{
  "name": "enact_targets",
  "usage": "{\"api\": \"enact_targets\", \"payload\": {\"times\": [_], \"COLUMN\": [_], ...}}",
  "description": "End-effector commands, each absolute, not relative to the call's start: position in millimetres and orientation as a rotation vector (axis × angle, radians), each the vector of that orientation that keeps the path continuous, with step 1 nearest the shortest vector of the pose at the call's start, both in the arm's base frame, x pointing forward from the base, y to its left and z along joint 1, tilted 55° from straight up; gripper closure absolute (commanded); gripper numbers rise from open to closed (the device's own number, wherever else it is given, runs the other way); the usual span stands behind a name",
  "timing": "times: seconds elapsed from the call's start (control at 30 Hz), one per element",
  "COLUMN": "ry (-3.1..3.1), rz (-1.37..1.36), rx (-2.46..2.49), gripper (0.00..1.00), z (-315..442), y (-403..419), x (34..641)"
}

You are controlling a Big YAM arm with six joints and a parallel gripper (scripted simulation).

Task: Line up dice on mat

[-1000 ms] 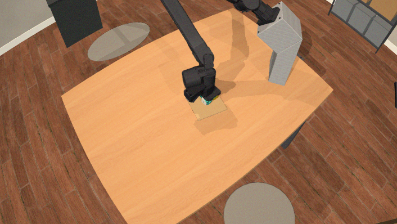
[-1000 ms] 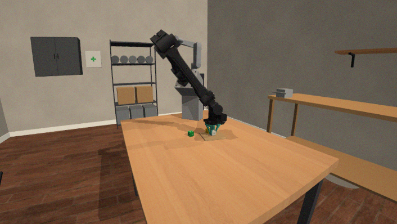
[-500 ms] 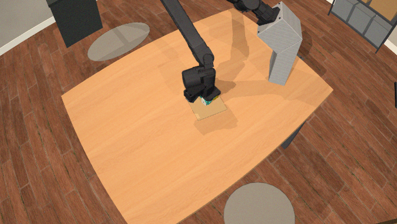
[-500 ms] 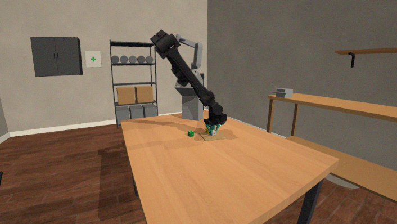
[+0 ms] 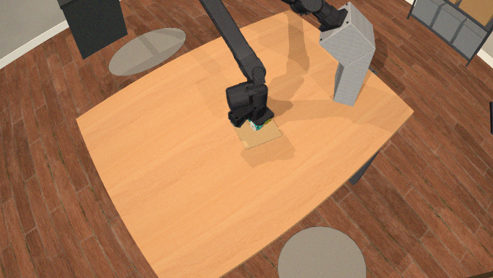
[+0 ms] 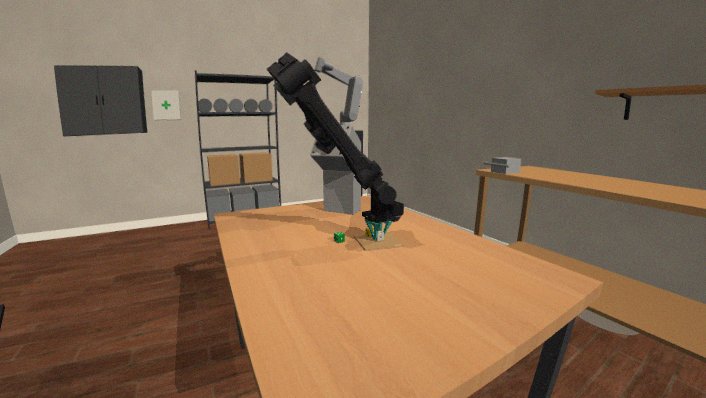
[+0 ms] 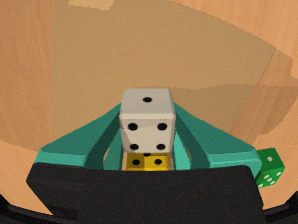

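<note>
My gripper [image 5: 255,126] [image 6: 379,235] [image 7: 147,110] points down over the tan mat [image 5: 260,138] [image 6: 384,245] [image 7: 150,55], its teal fingers shut on the white die. The white die [image 5: 253,126] [image 6: 380,236] [image 7: 147,135] shows one pip on one face and several on the other; whether it touches the mat is hard to tell. The yellow die [image 5: 268,121] [image 6: 368,232] [image 7: 145,163] is just behind it on the base side, partly hidden by my gripper. The green die [image 6: 339,237] [image 7: 270,170] lies on the table beside the mat and is hidden in the top view.
The wooden table [image 5: 181,167] [image 6: 400,310] carries the grey base pedestal [image 5: 354,77] [image 6: 341,190] at its back. The green die is close to the right finger's side in the wrist view. The mat's pale corner patch [image 7: 92,4] is on the side away from the base.
</note>
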State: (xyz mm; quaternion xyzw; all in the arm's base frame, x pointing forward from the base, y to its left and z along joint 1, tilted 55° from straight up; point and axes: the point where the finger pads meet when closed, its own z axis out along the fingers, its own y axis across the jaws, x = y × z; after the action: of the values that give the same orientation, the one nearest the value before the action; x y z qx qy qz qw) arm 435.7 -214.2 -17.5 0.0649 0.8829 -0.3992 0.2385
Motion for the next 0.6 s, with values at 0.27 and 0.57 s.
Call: {"api": "enact_targets", "payload": {"times": [0.27,0.57], "ry": [2.420,2.420], "rz": [-1.096,-1.096], "rx": [0.172,0.172], "gripper": [0.74,0.67], "z": [-19.9,-19.9], "y": [-216.1,-216.1], "x": [435.4,435.4]}}
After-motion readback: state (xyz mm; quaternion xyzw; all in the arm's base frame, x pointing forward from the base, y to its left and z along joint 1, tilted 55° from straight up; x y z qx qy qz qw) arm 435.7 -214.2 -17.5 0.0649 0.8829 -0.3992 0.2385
